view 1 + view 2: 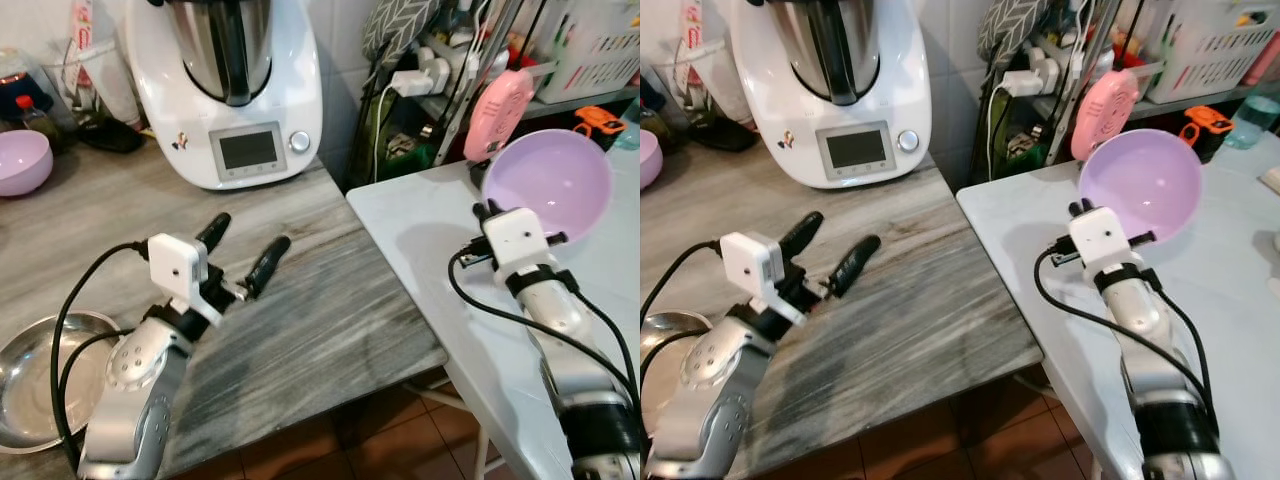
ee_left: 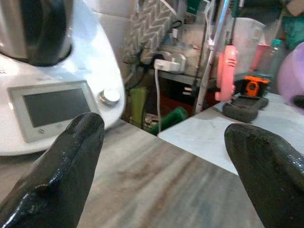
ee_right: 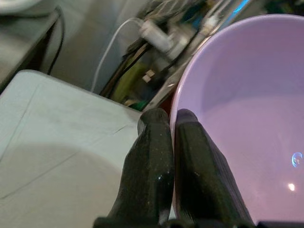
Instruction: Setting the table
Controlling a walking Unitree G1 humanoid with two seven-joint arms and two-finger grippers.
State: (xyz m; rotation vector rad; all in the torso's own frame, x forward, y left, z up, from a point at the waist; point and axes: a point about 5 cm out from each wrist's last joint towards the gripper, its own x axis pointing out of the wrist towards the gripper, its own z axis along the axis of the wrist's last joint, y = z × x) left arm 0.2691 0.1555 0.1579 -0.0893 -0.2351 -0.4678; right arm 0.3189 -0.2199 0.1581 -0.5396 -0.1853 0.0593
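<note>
- We see the right gripper [image 3: 173, 128] pinching the rim of a lilac bowl [image 1: 550, 180]: one finger sits inside the rim, the other outside, pressed tight together on it.
- The bowl is tilted up on edge, its hollow facing the camera, held above the white table [image 1: 420, 240]. Its lower edge is clear of the tabletop.
- Just behind the bowl stands a pink round object [image 1: 497, 115], and an orange-and-black gadget [image 1: 600, 122] lies further right on the same table.
- The left gripper [image 1: 245, 255] hangs above the grey wood-grain counter [image 1: 320, 310], its two black fingers spread wide apart with nothing between them.
- In the left wrist view both fingertips [image 2: 71, 156] frame the counter edge and the white table beyond.
- A white kitchen machine [image 1: 235, 90] with a grey screen and a knob stands at the back of the counter.
- A steel dish [image 1: 30, 380] lies at the counter's near left corner, beside the left arm.
- A second lilac bowl [image 1: 22, 160] rests upright at the counter's far left.
- Behind the gap between the two surfaces we note a white power plug [image 1: 408, 82] and cables.
</note>
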